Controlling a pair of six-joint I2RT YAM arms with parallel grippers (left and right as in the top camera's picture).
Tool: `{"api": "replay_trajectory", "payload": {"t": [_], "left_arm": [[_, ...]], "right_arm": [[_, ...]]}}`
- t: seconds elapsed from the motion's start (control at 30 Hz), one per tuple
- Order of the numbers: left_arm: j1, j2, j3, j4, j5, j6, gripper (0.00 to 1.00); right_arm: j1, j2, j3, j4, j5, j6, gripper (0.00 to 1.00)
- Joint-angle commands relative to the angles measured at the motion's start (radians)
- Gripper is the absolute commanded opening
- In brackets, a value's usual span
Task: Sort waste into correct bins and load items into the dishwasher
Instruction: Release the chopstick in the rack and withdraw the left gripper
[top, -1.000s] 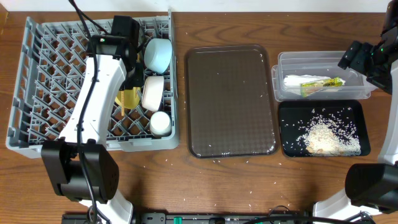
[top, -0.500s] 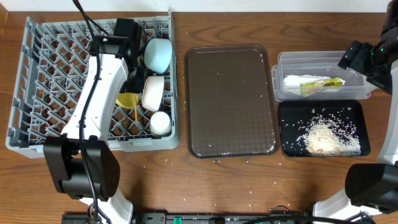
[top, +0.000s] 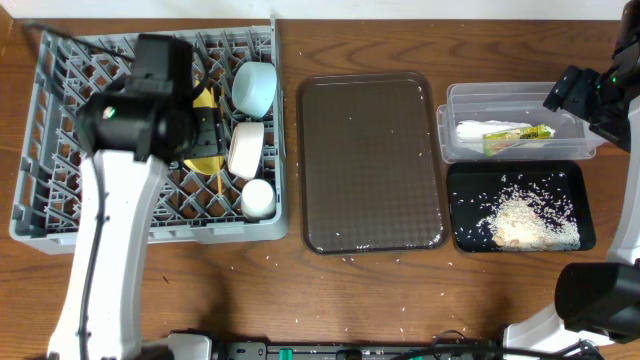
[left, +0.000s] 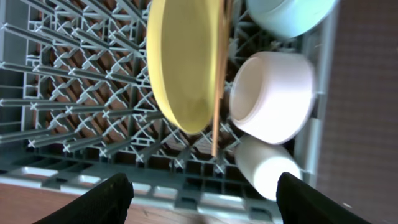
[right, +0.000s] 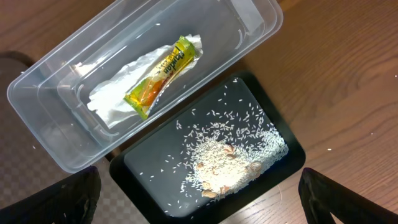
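Looks like the release step at the rack (left: 62, 106). Draw the left gripper (left: 202, 190) straight up, without brushing the chopsticks (left: 217, 81) leaning along the upright plate (left: 183, 62). Avoid any sideways swing, which could tip the plate off its pegs. Keep clear of the white bowl (left: 273, 93), cup (left: 267, 168) and blue bowl (left: 289, 15), lined up just beside the plate along the rack's right side. Worth minding the stray grains (top: 350, 258) scattered on the worktop (top: 350, 300).

Left gripper: spread wide, gripping nothing, touching nothing, hanging above the rack's near edge.

Right gripper (right: 199, 205): spread fully too, empty, hovering over the tub (right: 56, 118), with wrapper (right: 160, 76) and paper (right: 109, 99) inside, and over the black tray (right: 149, 193) just beside it, with rice (right: 230, 162) heaped in it.
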Motion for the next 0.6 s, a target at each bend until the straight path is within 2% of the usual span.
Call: {"api": "replay_trajectory", "payload": {"t": [0.0, 0.1, 0.2, 0.57], "left_arm": [[0.002, -0.066, 0.019, -0.031, 0.103, -0.039, 0.75], [0.002, -0.109, 0.019, -0.062, 0.155, -0.039, 0.75], [0.002, -0.143, 0.019, -0.077, 0.171, -0.040, 0.84], [0.002, -0.167, 0.019, -0.120, 0.157, -0.036, 0.89]], "right_arm": [[0.000, 0.003, 0.001, -0.001, 0.006, 0.013, 0.99], [0.000, 0.003, 0.001, -0.001, 0.006, 0.013, 0.99], [0.000, 0.003, 0.001, -0.001, 0.006, 0.013, 0.99], [0.000, 0.003, 0.001, -0.001, 0.006, 0.013, 0.99]]}}
